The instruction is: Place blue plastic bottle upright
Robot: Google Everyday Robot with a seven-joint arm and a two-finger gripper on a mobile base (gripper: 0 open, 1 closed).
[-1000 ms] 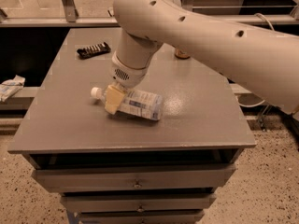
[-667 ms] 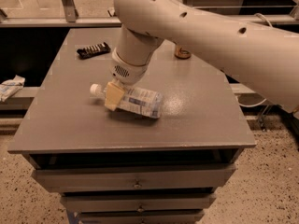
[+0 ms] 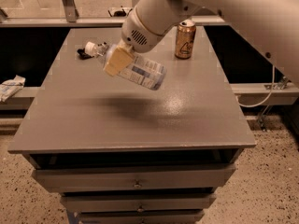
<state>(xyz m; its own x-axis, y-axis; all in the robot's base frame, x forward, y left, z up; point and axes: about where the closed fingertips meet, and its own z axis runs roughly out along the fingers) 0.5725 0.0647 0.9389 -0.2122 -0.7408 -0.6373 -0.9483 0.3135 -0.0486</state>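
The blue plastic bottle [image 3: 140,71] is clear bluish with a white cap at its left end and a blue-and-white label. It hangs in the air above the grey table [image 3: 187,115], lying almost on its side with the cap end slightly higher. My gripper [image 3: 117,62] is shut on the bottle near its neck; one tan finger [image 3: 117,61] shows in front of it. The bottle's shadow falls on the tabletop below.
A gold drink can [image 3: 185,39] stands upright at the back of the table, right of the bottle. A small black object [image 3: 84,53] lies at the back left. Drawers sit under the tabletop. A white cloth [image 3: 10,87] lies on a ledge at left.
The bottle lay on the tabletop with my gripper around its neck; now it is lifted off the table and held in the air. The gold can, hidden before by the arm, shows.
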